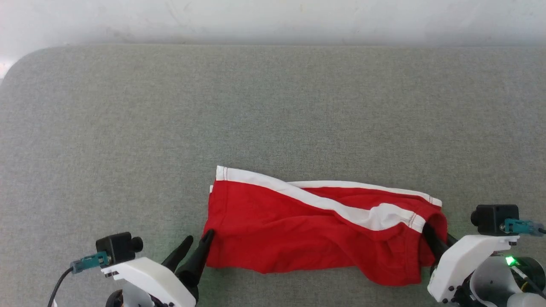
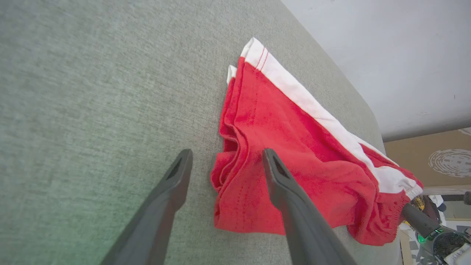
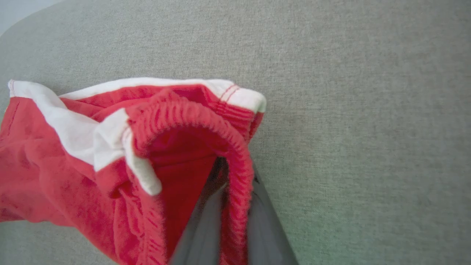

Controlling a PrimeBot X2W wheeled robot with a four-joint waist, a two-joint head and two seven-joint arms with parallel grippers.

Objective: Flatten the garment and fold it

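Observation:
The garment [image 1: 307, 230], red shorts with white trim bands, lies crumpled lengthwise near the front of the grey table [image 1: 273, 106]. My left gripper [image 1: 199, 235] is open at its left end. In the left wrist view this gripper [image 2: 226, 152] straddles the garment's [image 2: 294, 147] edge, one finger over the red cloth, the other over bare table. My right gripper [image 1: 428, 232] is at the right end, shut on the garment. In the right wrist view the gathered waistband [image 3: 235, 147] of the garment [image 3: 55, 165] runs between that gripper's [image 3: 237, 169] fingers and stands slightly lifted.
The grey fabric-covered table has a rounded far-left corner [image 1: 25, 59] and ends at a white wall [image 1: 273, 21] at the back. Beyond the table's edge, the left wrist view shows a cardboard box [image 2: 441, 158].

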